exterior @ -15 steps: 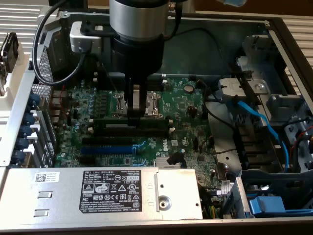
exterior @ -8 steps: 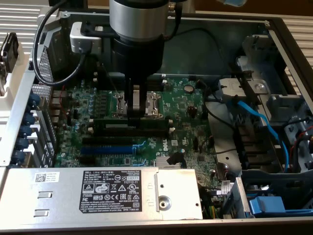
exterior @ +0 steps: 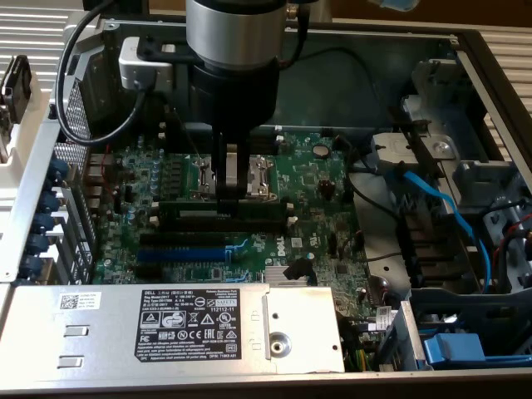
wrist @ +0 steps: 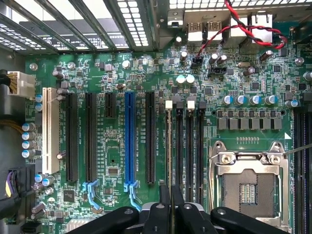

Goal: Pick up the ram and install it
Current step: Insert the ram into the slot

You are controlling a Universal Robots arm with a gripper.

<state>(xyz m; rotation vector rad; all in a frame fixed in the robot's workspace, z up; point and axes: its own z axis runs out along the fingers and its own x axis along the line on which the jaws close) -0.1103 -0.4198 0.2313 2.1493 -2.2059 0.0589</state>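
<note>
1. The pincer [exterior: 232, 184] hangs straight down from the arm over the green circuit board [exterior: 312, 187]. Its two fingers [wrist: 165, 195] are drawn almost together, leaving only a narrow gap.
2. The ram [exterior: 258, 204] is pinched in that gap, standing on edge. In the wrist view, the ram [wrist: 169, 146] is seen edge-on, in line with the outermost of four parallel black memory slots [wrist: 190, 146]. Whether it is fully seated cannot be told.
3. In the exterior view, the silver processor socket [exterior: 264, 176] is just behind the pincer, at 12 o'clock from the ram. The blue expansion slot [exterior: 183, 251] lies near, at 7 o'clock from the pincer.
4. A grey metal box with a black label [exterior: 191, 328] sits at 6 o'clock from the pincer, at the near edge of the board.
5. A blue cable [exterior: 440, 199] runs through the drive bay at 3 o'clock.
6. The board lies inside an open grey computer case [exterior: 374, 75]. Beyond the case, at 1 o'clock, there is a pale ribbed surface [exterior: 509, 41].
</note>
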